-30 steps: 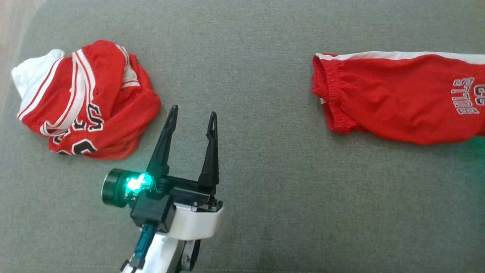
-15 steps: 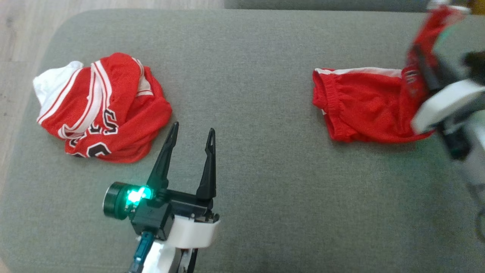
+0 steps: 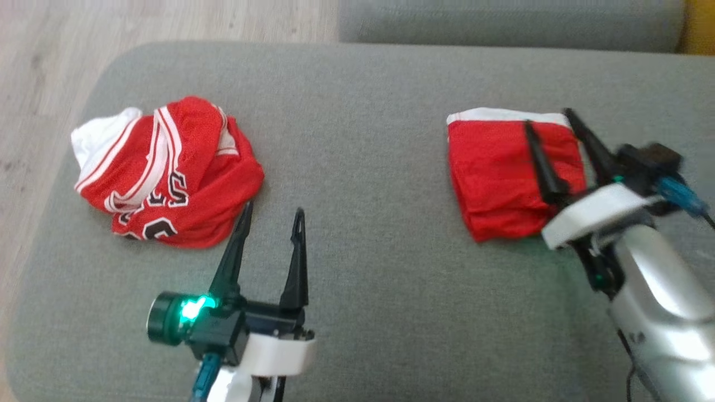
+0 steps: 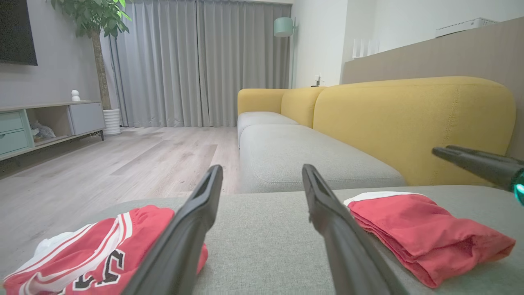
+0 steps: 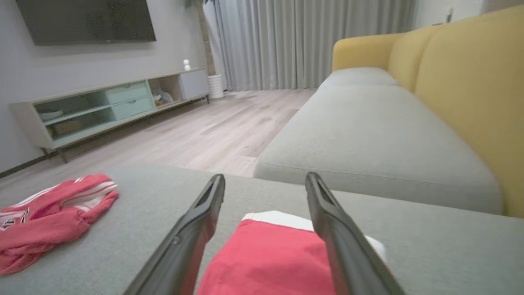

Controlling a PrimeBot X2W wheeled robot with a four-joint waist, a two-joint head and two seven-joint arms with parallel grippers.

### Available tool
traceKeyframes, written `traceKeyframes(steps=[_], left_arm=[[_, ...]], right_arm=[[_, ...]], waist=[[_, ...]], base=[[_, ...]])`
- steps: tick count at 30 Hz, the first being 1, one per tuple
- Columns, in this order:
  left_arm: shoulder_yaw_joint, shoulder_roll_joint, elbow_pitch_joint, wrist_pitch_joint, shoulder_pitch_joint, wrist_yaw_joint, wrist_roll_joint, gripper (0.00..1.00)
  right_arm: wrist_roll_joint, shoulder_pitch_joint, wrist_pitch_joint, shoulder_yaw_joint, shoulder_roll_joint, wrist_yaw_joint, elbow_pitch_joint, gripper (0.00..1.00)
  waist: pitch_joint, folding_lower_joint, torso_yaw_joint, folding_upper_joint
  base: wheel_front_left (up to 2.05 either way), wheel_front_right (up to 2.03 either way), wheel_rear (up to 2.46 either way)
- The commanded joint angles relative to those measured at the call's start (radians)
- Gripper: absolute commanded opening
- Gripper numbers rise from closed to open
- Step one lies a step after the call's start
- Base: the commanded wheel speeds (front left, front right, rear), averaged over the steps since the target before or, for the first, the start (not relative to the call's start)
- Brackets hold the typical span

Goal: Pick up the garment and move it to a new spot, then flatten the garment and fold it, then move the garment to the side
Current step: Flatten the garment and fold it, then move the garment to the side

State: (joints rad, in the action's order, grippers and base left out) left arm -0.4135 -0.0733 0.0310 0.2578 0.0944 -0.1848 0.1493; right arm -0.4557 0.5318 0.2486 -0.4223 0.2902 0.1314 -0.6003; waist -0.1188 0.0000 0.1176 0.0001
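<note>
So the big grey seat cushion (image 3: pixel 368 301) is taking up basically everything in the head view, with both bits of clothing lying on it well apart. Over on the robot's left a red jersey (image 3: pixel 173 178) is sitting in a crumpled heap, white stripes and black lettering showing. The garment (image 3: pixel 491 178) is lying on the right side, folded into a compact red block that's only a bit longer than it is wide. Its long axis is running away from the robot, and the end with the white band (image 3: pixel 503 115) is pointing at the far edge of the cushion. The right gripper (image 3: pixel 547 118) is hanging over the block's right half, fingers spread wide and pinching nothing. The left gripper (image 3: pixel 273 207) is hovering over bare cushion, also spread wide and holding nothing, one fingertip just beside the jersey's near edge
</note>
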Motion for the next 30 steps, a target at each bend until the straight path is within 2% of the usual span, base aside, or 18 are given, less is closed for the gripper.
traceKeyframes(steps=[1, 7, 10, 17, 30], left_arm=[[0.042, 0.007, -0.025, 0.004, 0.000, -0.003, 0.002, 1.00], [0.098, 0.008, 0.004, 0.004, -0.068, -0.008, 0.018, 1.00], [0.128, 0.010, 0.018, 0.004, -0.098, -0.006, 0.019, 1.00], [0.185, 0.013, 0.081, 0.004, -0.169, 0.007, 0.003, 1.00], [0.219, 0.020, 0.131, 0.004, -0.182, 0.032, -0.015, 1.00]], right_arm=[[0.024, -0.038, 0.012, 0.027, -0.013, -0.001, 0.046, 1.00], [0.224, -0.331, 0.013, 0.302, -0.086, -0.001, 0.286, 1.00], [0.273, -0.465, 0.013, 0.373, -0.132, -0.001, 0.382, 1.00], [0.312, -0.612, 0.013, 0.382, -0.177, -0.001, 0.441, 1.00], [0.299, -0.625, 0.013, 0.368, -0.183, -0.001, 0.432, 1.00]], waist=[[0.030, 0.0000, -0.013, -0.0001], [0.120, 0.0000, -0.042, -0.0001], [0.143, 0.0000, -0.056, -0.0001], [0.182, 0.0000, -0.095, -0.0001], [0.182, 0.0000, -0.101, -0.0001]], base=[[0.00, 0.00, 0.00], [0.00, 0.00, 0.00], [0.00, 0.00, 0.00], [0.00, 0.00, 0.00], [0.00, 0.00, 0.00]])
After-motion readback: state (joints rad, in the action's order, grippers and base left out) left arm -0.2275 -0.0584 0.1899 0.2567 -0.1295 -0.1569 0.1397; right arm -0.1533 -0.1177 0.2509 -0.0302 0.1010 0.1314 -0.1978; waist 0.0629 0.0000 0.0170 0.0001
